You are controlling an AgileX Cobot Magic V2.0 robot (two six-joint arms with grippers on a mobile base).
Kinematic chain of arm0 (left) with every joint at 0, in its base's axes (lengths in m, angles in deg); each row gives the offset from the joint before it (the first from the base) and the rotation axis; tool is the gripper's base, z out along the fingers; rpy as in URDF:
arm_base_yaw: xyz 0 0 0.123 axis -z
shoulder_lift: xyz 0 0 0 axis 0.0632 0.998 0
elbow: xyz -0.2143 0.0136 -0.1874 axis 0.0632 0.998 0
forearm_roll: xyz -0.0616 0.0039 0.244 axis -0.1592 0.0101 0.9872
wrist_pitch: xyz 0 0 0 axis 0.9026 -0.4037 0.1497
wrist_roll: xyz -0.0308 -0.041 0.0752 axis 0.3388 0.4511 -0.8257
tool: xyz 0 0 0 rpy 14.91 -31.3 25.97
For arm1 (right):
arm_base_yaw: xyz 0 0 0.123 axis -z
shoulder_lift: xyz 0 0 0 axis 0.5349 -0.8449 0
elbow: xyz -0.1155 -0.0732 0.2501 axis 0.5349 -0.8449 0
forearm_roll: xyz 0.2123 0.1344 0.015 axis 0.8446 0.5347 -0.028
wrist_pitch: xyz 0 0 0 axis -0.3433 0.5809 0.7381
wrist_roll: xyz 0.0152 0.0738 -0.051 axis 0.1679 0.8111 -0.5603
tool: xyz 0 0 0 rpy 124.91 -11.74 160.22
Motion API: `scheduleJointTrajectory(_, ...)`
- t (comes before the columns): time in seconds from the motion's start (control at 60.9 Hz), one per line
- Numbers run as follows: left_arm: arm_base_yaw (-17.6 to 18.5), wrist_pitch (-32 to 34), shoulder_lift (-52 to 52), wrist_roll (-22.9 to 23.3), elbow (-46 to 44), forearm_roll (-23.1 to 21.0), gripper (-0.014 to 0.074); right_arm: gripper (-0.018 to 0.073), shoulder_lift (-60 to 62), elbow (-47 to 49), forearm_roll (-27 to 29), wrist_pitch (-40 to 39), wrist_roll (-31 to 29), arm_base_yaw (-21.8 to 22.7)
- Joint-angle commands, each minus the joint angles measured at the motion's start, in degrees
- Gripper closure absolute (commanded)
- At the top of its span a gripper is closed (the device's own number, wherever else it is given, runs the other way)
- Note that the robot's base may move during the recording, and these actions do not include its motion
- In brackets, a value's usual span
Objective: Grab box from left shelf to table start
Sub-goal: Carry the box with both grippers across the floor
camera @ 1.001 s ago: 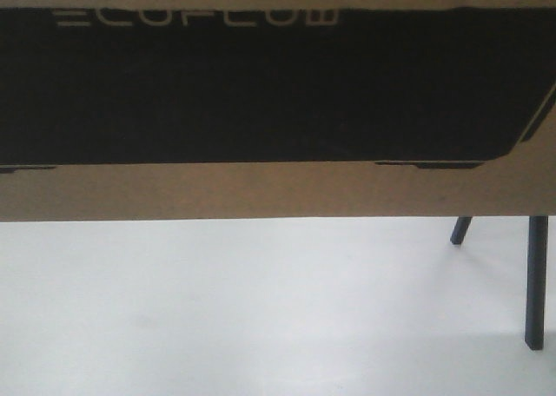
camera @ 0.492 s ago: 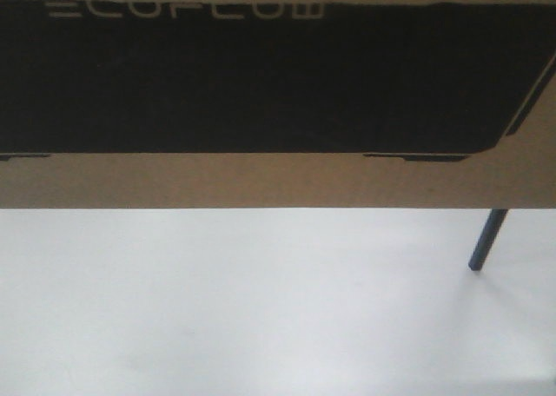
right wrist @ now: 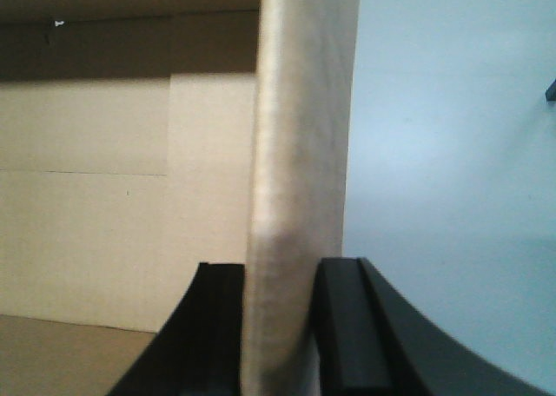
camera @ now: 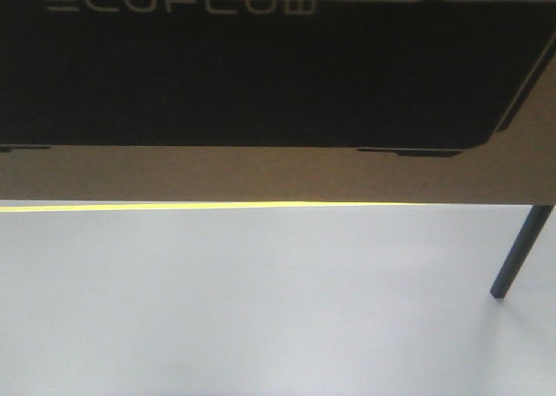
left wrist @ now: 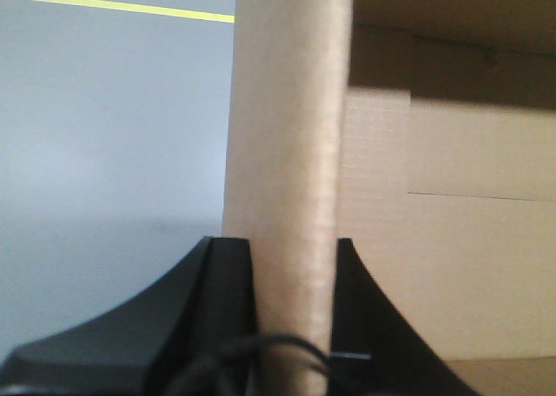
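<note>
Over the last second the box's (camera: 261,174) lower edge has crept up the front view. A yellow line (camera: 217,206) has come out just under it, and of two dark legs at the right only one leg (camera: 517,257) remains.

The box fills the top of that view, wider than the frame, hanging over grey floor (camera: 261,309) rather than resting on anything visible. The left gripper (left wrist: 291,257) is closed down to the thickness of an upright cardboard flap (left wrist: 291,109), one black finger on each face. The right gripper (right wrist: 278,274) pinches its own flap (right wrist: 304,109) the same way.

The flaps are matte, slightly fuzzy corrugated board, and the walls behind them are flat with faint crease lines. The black panel (camera: 261,75) looks smooth with pale lettering.

By its size the box is probably bulky and perhaps heavy — its contents can't be seen. Board is stiff across the flutes but folds at a crease, so a flap could bend or tear if the box tilts. The grip seems safest low on the flap, near its hinge — with both arms level and moving together.
</note>
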Motion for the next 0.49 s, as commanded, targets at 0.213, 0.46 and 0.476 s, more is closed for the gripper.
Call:
scheduleJointTrajectory(0.213,0.3,10.1,1.3,1.8,-2.6,0.6,0.0682,0.0541,-0.3,1.7,-6.3,-5.6,-0.2,0.5)
scheduleJointTrajectory(0.46,0.3,12.1,1.6,1.8,-2.6,0.3,0.0682,0.0541,-0.3,1.7,-6.3,-5.6,-0.2,0.5)
scheduleJointTrajectory(0.476,0.3,12.1,1.6,1.8,-2.6,0.3,0.0682,0.0541,-0.3,1.7,-6.3,-5.6,-0.2,0.5)
